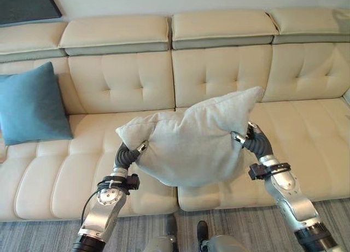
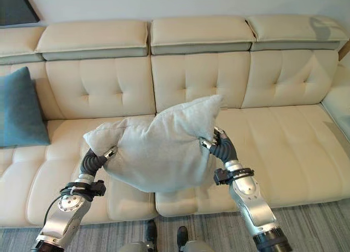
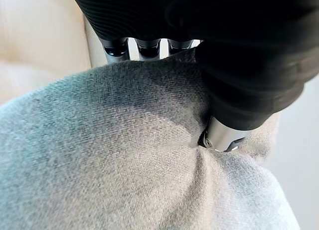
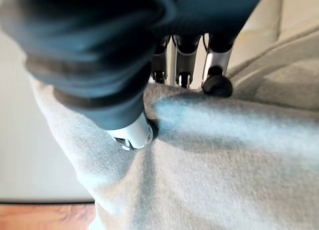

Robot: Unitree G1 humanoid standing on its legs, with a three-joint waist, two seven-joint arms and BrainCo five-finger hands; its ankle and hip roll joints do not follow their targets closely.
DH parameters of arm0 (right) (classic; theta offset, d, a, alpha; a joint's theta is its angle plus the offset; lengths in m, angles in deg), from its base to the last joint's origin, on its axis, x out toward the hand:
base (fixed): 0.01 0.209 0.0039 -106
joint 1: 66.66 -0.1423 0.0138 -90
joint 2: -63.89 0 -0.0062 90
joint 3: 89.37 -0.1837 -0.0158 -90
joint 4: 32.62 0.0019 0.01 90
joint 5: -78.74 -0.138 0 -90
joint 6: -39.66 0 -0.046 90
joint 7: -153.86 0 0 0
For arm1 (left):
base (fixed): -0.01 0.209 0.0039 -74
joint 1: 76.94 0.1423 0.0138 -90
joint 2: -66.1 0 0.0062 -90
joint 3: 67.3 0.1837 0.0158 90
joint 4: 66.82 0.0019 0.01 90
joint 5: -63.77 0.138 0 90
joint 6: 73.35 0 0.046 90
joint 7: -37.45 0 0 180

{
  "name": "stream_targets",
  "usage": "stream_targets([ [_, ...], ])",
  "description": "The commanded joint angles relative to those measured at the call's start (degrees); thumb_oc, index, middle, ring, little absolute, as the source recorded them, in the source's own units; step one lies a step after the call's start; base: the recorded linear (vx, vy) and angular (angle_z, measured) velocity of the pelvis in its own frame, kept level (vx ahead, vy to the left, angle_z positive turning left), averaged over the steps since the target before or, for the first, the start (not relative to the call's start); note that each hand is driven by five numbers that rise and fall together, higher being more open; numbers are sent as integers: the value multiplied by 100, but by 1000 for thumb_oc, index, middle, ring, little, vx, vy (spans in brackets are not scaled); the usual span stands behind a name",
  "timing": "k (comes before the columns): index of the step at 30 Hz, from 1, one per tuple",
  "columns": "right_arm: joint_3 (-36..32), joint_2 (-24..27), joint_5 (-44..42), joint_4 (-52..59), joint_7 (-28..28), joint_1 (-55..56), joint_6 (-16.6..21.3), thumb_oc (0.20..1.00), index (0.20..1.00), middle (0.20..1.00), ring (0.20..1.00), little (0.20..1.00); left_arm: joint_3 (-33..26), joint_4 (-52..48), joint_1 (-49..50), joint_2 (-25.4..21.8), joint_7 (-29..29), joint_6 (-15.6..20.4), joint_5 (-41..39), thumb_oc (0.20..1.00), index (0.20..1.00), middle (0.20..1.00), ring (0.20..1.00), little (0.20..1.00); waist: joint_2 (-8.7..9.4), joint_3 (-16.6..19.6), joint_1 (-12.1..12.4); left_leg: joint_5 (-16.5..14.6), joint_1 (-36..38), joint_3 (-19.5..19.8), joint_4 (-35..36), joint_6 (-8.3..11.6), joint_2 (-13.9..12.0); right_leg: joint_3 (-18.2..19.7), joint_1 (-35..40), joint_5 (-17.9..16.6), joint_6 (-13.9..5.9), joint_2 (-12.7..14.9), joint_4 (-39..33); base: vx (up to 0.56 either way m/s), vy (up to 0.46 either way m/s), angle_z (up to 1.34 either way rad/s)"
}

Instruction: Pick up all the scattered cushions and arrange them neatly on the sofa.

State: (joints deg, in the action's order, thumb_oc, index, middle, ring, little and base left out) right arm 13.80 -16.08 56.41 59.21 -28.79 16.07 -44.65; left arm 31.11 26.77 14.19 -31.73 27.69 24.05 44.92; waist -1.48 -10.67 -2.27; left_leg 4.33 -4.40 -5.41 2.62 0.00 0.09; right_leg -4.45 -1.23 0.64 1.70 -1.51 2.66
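A pale grey cushion [image 1: 191, 142] hangs in the air over the front of the cream sofa [image 1: 219, 77], held between both hands. My left hand [image 1: 128, 153] pinches its left edge, thumb [image 3: 222, 135] pressed into the cloth and fingers [image 3: 139, 46] behind it. My right hand [image 1: 254, 140] pinches the right edge the same way, thumb [image 4: 132, 135] dug into the fabric. One corner of the cushion points up toward the backrest. A blue cushion [image 1: 30, 104] leans upright against the backrest at the sofa's far left.
The sofa seat [image 1: 306, 132] to the right of the held cushion lies bare, as does the stretch [image 1: 93, 132] between the two cushions. Grey carpet [image 1: 246, 230] runs along the sofa's front edge. A dark panel [image 1: 27, 6] shows on the wall at the upper left.
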Motion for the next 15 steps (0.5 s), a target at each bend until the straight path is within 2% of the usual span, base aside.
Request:
stream_targets([
  [1, 469, -462, 45, 172, -4, -993, 616, 200, 200, 200, 200, 200, 310, -3, -984, -108, -50, 526, 157, 200, 200, 200, 200, 200, 196, 402, 157, -641, 133, -98, -404, 227, -219, 187, -12, 27, -695, 654, -200, -62, 11, 11],
  [3, 605, -617, -7, -105, -187, -1539, 689, 200, 200, 200, 200, 200, 476, 239, -1494, -103, -241, 590, 33, 200, 200, 200, 200, 200, 187, 303, 209, -626, -8, -87, -433, 222, -200, 158, -146, -27, -718, 675, -207, -151, -6, 13],
  [4, 762, -752, 26, -510, -451, -2159, 763, 200, 200, 200, 200, 200, 681, 591, -2159, -119, -477, 679, -39, 200, 200, 200, 200, 200, 172, 153, 252, -597, -254, -61, -495, 222, -192, 166, -377, -76, -729, 694, -160, -188, -15, 7],
  [5, 759, -754, 24, -534, -453, -2191, 775, 200, 200, 200, 200, 200, 684, 612, -2190, -120, -480, 689, -41, 200, 200, 200, 200, 200, 173, 148, 253, -598, -276, -60, -506, 221, -192, 166, -398, -75, -729, 694, -151, -276, -15, 8],
  [6, 866, -875, -66, -1086, -744, -2899, 857, 200, 200, 200, 200, 200, 975, 1071, -3079, -290, -774, 772, 51, 200, 200, 200, 200, 200, 114, -12, 283, -524, -572, -33, -543, 236, -176, 160, -698, -143, -753, 715, -82, -207, -3, 7],
  [8, 860, -936, -238, -1737, -1000, -3687, 970, 200, 200, 200, 200, 200, 1215, 1604, -3968, -437, -1042, 859, 60, 200, 200, 200, 200, 200, 52, -109, 333, -424, -840, -14, -547, 259, -156, 148, -991, -207, -774, 729, -11, -188, -3, 10],
  [11, 851, -846, -346, -2419, -1258, -4455, 1096, 200, 200, 200, 200, 200, 1484, 2167, -4842, -576, -1249, 961, 15, 200, 200, 200, 200, 200, -17, -196, 411, -300, -1065, -1, -513, 290, -140, 122, -1256, -273, -797, 739, 53, -57, -3, 9],
  [12, 850, -846, -347, -2422, -1258, -4458, 1097, 200, 200, 200, 200, 200, 1485, 2169, -4846, -577, -1249, 963, 14, 200, 200, 200, 200, 200, -16, -192, 412, -298, -1072, -1, -512, 290, -140, 122, -1263, -275, -797, 739, 53, -57, -2, 4],
  [14, 911, -635, -357, -3471, -1699, -5529, 1138, 200, 200, 200, 200, 200, 1833, 3058, -5998, -737, -1484, 979, 17, 200, 200, 200, 200, 200, -163, -312, 520, -108, -1322, 59, -346, 334, -132, 94, -1552, -342, -852, 754, 14, -38, -5, 5],
  [15, 909, -631, -362, -3486, -1695, -5556, 1144, 200, 200, 200, 200, 200, 1837, 3075, -6027, -738, -1481, 986, 12, 200, 200, 200, 200, 200, -160, -313, 522, -79, -1350, 59, -340, 333, -131, 94, -1578, -368, -850, 755, 7, 0, 0, 0],
])
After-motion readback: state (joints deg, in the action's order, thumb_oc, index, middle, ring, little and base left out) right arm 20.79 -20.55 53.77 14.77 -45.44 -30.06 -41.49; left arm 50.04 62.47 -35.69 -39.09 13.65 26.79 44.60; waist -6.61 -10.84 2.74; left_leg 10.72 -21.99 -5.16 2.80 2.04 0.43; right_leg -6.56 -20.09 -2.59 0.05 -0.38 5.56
